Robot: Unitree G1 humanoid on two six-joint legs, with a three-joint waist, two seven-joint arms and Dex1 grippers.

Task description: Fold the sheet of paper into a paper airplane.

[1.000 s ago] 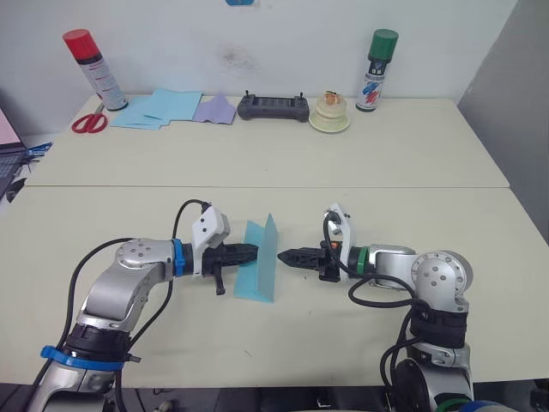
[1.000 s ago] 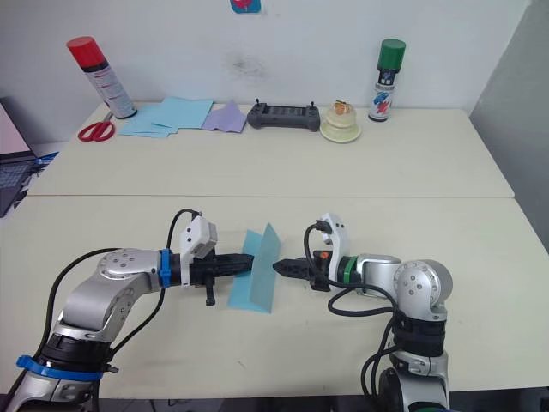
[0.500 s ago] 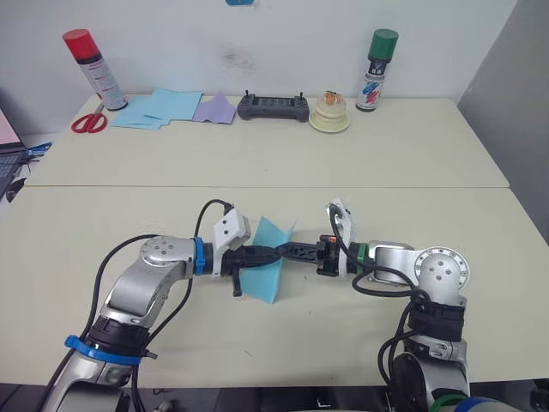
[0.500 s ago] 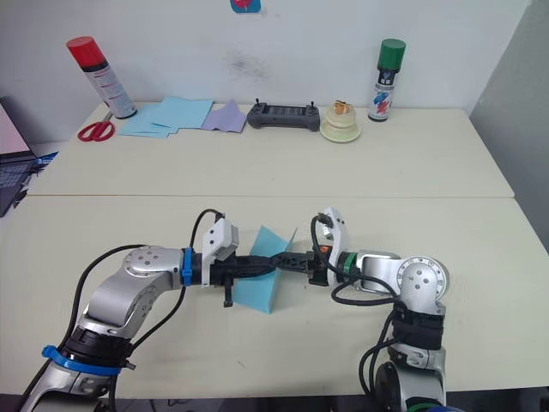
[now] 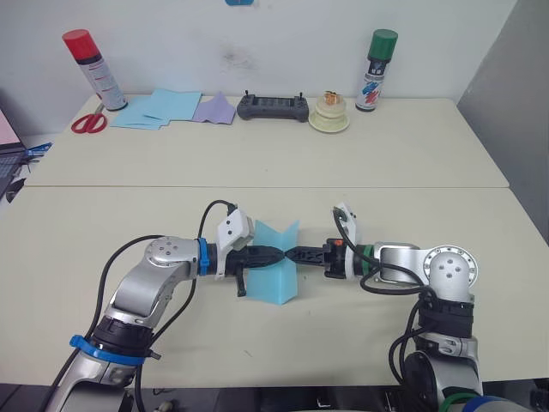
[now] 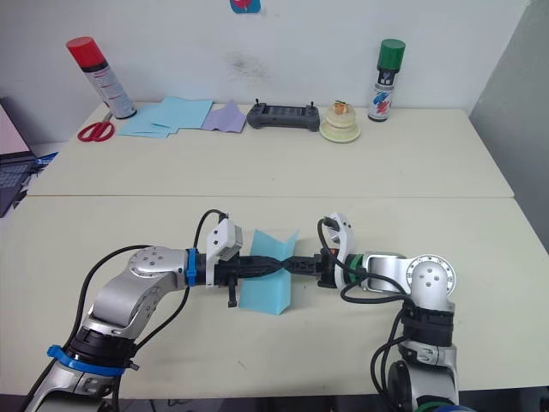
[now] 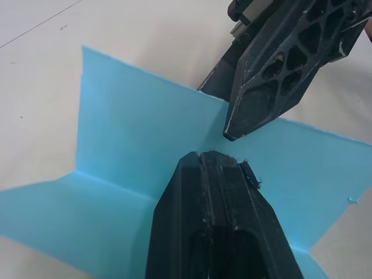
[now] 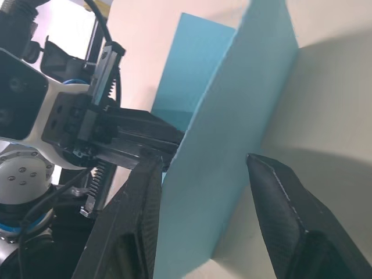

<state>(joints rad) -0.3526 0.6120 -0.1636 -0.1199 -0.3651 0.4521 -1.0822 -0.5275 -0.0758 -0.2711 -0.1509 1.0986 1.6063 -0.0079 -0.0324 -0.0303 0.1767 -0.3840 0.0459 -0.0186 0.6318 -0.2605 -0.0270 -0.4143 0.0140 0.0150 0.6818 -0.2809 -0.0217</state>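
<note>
No legible text, labels or numbers anywhere.

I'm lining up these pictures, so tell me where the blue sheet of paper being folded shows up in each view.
Left eye: sheet of paper, low centre, between both grippers.
Right eye: low centre.
Left wrist: spread behind the black fingers.
Right wrist: an upright flap between the fingers.
Shared landmark: left gripper at the paper.

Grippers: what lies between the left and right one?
In the eye views, the raised flap of the sheet of paper stands between the left gripper and right gripper.
</note>
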